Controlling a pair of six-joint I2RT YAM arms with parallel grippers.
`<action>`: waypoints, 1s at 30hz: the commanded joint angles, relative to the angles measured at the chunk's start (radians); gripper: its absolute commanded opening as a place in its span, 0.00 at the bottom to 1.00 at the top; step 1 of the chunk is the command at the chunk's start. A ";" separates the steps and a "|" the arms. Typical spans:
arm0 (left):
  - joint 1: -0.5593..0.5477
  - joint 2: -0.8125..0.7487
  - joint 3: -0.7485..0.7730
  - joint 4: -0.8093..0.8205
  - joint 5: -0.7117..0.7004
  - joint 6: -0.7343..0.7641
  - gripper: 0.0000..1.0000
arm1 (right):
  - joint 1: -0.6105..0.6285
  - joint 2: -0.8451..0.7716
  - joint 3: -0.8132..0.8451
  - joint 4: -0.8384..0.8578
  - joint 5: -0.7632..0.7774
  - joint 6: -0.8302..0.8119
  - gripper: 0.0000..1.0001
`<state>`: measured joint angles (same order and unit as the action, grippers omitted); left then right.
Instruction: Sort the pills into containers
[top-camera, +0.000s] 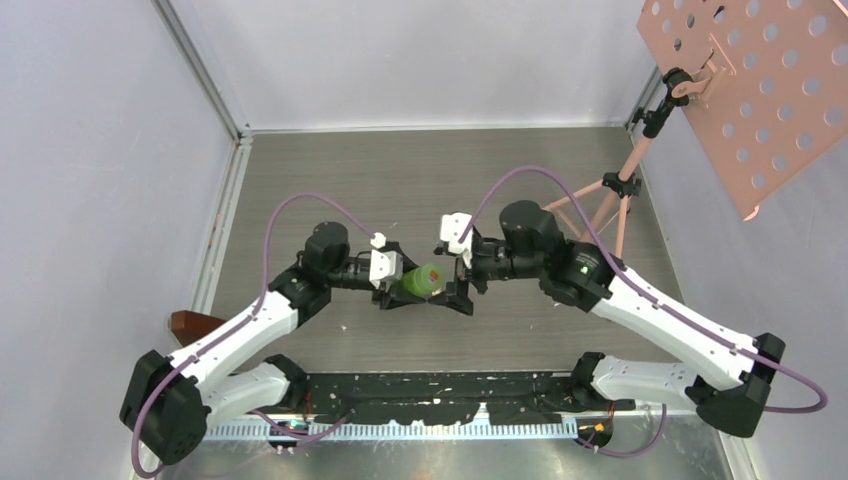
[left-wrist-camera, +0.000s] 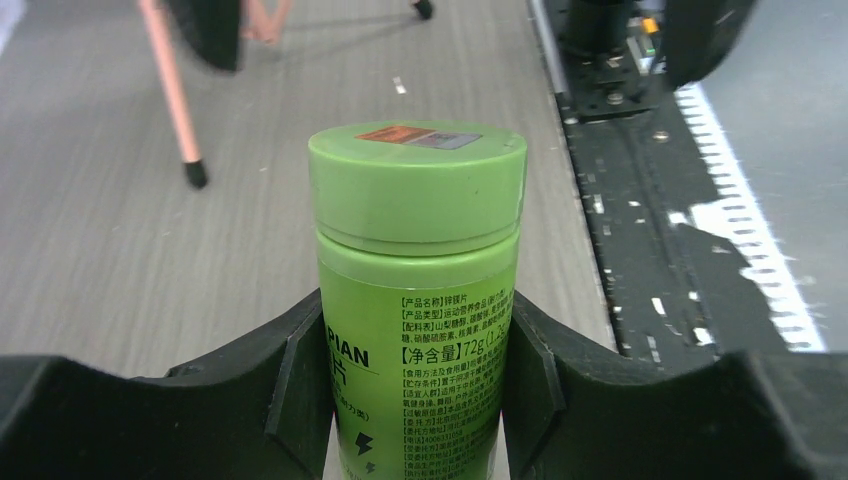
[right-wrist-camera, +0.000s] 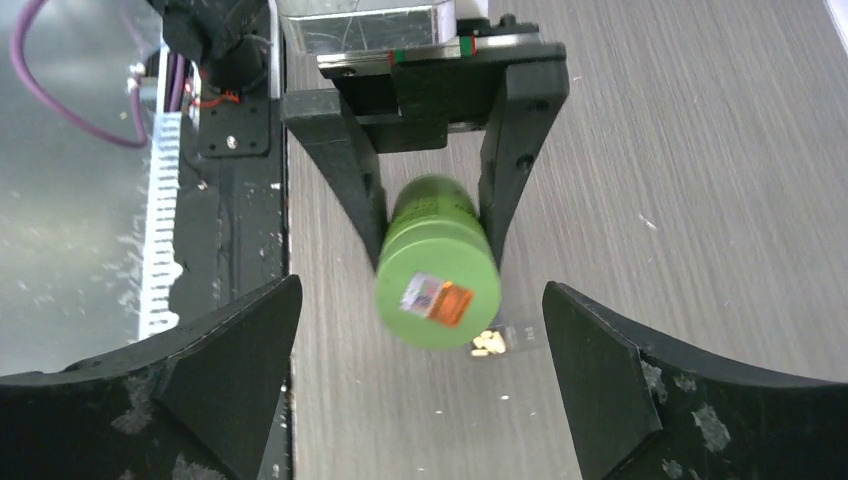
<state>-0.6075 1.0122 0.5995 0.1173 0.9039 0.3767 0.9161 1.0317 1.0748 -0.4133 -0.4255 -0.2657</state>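
Clamping the green bottle (left-wrist-camera: 415, 300) by its labelled body between the arms above the table (top-camera: 400, 180), the left gripper (top-camera: 402, 284) has its jaws holding it – light, rigid, slick plastic – so the right gripper (right-wrist-camera: 425, 385), jaws wide, should take the lid (right-wrist-camera: 437, 290).

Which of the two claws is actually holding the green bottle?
The left end effector is: its fingers clamp the green bottle on both sides. The right end effector faces the cap with its jaws spread wide, touching nothing.
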 joint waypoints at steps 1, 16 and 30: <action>0.002 0.019 0.072 -0.145 0.193 0.043 0.00 | 0.001 0.082 0.132 -0.158 -0.094 -0.278 0.98; 0.002 0.031 0.103 -0.157 0.188 0.047 0.00 | 0.007 0.184 0.162 -0.251 -0.170 -0.310 0.70; 0.002 0.000 0.044 0.012 0.028 -0.010 0.00 | 0.011 0.196 0.072 0.054 -0.049 0.221 0.07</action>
<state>-0.5991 1.0466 0.6556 -0.0486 1.0286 0.4107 0.9180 1.2121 1.1782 -0.5518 -0.5041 -0.3103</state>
